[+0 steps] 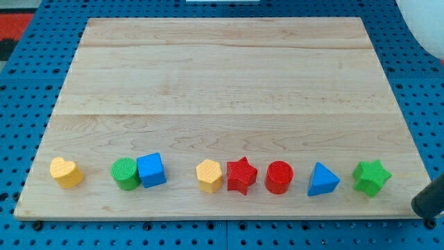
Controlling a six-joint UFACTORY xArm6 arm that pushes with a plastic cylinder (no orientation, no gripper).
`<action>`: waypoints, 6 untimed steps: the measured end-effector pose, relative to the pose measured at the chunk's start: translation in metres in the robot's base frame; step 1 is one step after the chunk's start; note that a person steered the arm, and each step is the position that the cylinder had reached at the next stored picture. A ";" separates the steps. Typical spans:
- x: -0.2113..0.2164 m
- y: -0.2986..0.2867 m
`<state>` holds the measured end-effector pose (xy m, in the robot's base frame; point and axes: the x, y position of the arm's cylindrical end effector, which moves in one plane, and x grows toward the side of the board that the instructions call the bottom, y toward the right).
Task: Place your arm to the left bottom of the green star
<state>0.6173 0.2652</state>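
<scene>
Green star (371, 177) sits near board's bottom right corner, blue triangle (322, 180) just beside on view's left. My tip (429, 206) over board's bottom right corner, very end in view, rod further up cut off by the frame. No claw, only rod. Risk: target spot lies in the narrow gap by the bottom edge; a straight path would clip the star or triangle.

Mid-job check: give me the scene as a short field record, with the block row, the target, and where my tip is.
surface: wooden board on a blue pegboard
row, view's left to right: yellow heart; green cylinder; blue cube; yellow hexagon; red star; red cylinder; blue triangle; green star
touching: green cylinder and blue cube
target: green star, far right of the row
my tip: over the board's bottom right corner, at the view's right and slightly below the green star, apart from it
task state: tip not yet at the star's left bottom
</scene>
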 end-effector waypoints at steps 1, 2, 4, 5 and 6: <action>0.001 -0.030; 0.001 -0.052; 0.001 -0.077; 0.002 -0.083; 0.001 -0.083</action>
